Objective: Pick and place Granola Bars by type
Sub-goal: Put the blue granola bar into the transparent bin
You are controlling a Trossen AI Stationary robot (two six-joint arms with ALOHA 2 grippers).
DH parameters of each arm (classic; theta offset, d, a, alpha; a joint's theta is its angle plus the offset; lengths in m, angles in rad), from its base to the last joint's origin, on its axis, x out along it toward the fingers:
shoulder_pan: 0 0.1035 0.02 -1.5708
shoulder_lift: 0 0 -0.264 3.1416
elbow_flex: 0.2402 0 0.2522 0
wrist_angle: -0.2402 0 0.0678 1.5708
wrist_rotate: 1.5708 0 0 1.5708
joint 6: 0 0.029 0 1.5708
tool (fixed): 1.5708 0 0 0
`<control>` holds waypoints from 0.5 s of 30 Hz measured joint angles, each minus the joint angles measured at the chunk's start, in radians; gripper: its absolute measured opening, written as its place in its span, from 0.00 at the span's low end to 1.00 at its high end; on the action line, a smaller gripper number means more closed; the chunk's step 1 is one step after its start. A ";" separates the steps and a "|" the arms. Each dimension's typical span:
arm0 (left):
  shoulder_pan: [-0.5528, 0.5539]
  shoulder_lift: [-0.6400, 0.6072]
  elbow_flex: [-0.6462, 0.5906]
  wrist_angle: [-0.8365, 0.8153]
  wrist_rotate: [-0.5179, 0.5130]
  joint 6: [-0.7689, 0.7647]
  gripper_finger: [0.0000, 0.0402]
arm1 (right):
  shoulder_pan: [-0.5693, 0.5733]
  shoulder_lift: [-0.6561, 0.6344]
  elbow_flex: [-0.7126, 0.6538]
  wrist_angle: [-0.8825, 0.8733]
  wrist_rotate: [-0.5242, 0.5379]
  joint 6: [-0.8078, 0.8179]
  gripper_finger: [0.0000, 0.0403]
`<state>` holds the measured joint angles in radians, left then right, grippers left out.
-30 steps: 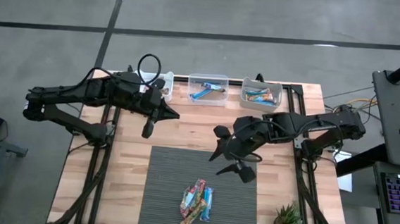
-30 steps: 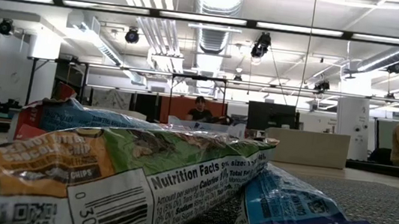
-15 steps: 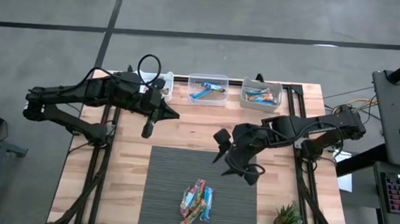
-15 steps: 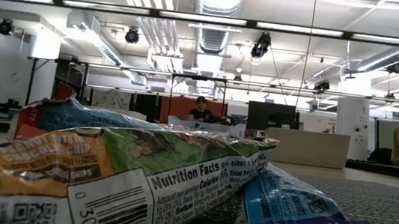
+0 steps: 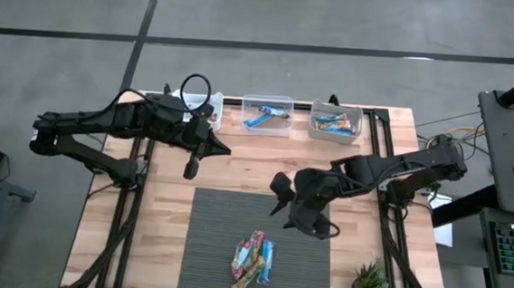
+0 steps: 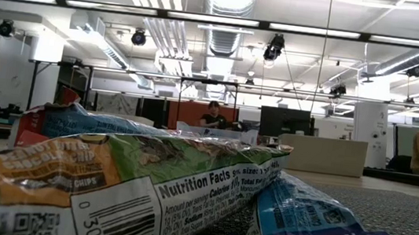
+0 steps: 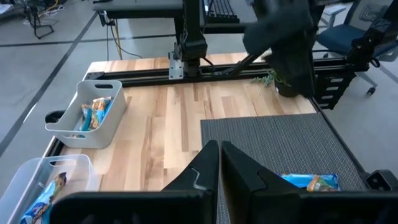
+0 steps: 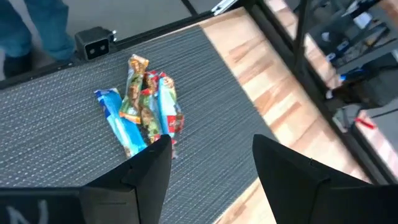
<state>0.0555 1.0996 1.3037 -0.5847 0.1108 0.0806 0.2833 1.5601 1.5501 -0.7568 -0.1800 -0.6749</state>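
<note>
A small pile of granola bars (image 5: 254,257) lies on the dark mat near the table's near edge: blue ones and green/red/orange ones, also in the right wrist view (image 8: 142,112) and close up in the low view (image 6: 131,180). My right gripper (image 5: 296,206) hangs open over the mat, on the far right side of the pile; its fingers (image 8: 211,168) show wide apart. My left gripper (image 5: 190,167) waits shut over the wood on the table's left far part, its fingers together (image 7: 219,168).
Three bins stand at the table's far edge, among them a clear one (image 5: 267,114) with a blue bar and a white one (image 5: 336,120) with bars. A small potted plant (image 5: 370,286) sits at the near right corner. The grey mat (image 5: 214,241) covers the near middle.
My right gripper has turned and come down a little over the mat, staying open. The bars have not moved.
</note>
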 joint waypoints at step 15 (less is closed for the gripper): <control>0.001 -0.001 0.000 0.000 0.000 0.025 0.00 | 0.067 0.173 0.000 -0.006 -0.001 -0.145 0.54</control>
<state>0.0563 1.0988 1.3037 -0.5842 0.1108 0.1059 0.3508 1.7332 1.5501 -0.7628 -0.1811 -0.8196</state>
